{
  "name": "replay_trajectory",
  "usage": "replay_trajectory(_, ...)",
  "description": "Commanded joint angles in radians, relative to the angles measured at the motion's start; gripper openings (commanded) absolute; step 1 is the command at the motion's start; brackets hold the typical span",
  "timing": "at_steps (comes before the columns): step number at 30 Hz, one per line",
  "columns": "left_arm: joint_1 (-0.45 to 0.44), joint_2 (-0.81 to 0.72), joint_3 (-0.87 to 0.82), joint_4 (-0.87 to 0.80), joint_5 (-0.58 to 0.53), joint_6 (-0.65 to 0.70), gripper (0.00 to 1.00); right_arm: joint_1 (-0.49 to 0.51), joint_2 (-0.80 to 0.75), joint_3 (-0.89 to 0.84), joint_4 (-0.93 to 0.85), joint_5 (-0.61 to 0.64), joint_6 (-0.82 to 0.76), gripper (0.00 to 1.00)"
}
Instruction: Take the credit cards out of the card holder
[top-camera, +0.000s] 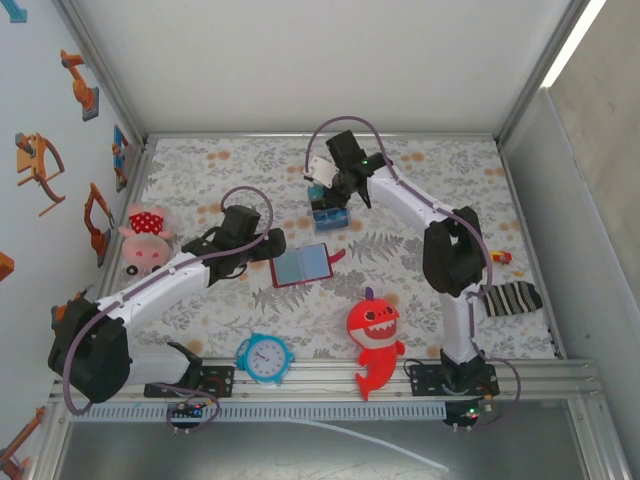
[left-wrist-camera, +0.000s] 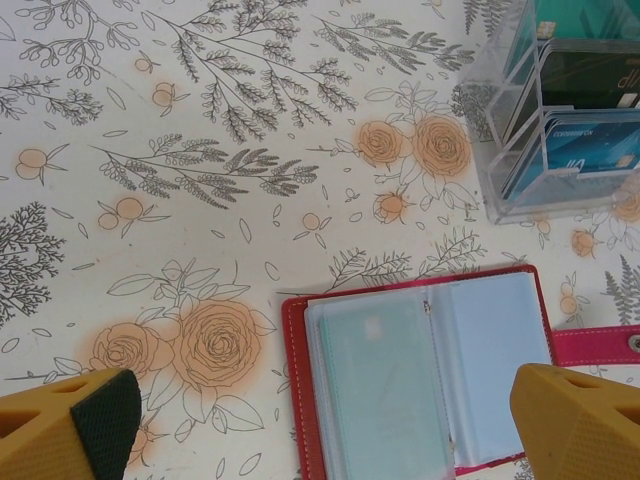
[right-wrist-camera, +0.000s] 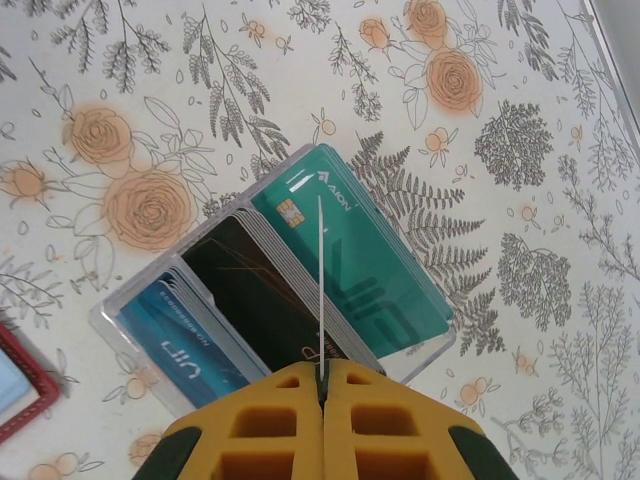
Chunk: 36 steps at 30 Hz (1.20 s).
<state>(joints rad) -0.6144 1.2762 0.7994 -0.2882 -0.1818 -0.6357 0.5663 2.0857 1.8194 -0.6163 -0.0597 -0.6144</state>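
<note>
The card holder (top-camera: 302, 265) (left-wrist-camera: 420, 370) lies open on the floral tablecloth, dark red outside and pale blue-grey inside. A teal credit card (left-wrist-camera: 390, 390) sits under its clear left sleeve. My left gripper (top-camera: 262, 245) (left-wrist-camera: 320, 430) hovers over it, open, its yellow fingers (left-wrist-camera: 70, 425) wide apart and holding nothing. My right gripper (top-camera: 328, 185) (right-wrist-camera: 322, 385) is shut on a thin credit card (right-wrist-camera: 320, 280) seen edge-on. That card stands above a clear card rack (right-wrist-camera: 430, 352) (top-camera: 328, 213) (left-wrist-camera: 500, 190), which holds teal (right-wrist-camera: 380, 260), dark (right-wrist-camera: 255, 290) and blue (right-wrist-camera: 175, 340) cards.
A red shark toy (top-camera: 375, 335) and a blue alarm clock (top-camera: 265, 357) lie near the front rail. A pig plush (top-camera: 145, 238) sits at the left, and a striped sock (top-camera: 510, 298) and a small toy (top-camera: 502, 257) at the right. Walls enclose the table.
</note>
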Motion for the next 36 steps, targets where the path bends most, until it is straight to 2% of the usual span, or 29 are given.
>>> replay_trajectory(1,0.011,-0.031,-0.012,-0.008,0.01,-0.015,0.96,-0.01,0.021,0.054,0.001,-0.033,-0.085,0.0)
replay_trajectory(16,0.032,-0.037,-0.024,-0.008,0.012,-0.019,0.96,-0.02,0.099,0.18,-0.118,-0.082,-0.259,0.0)
replay_trajectory(36,0.045,0.001,-0.01,-0.012,0.015,-0.028,0.96,-0.045,0.21,0.303,-0.213,-0.077,-0.341,0.0)
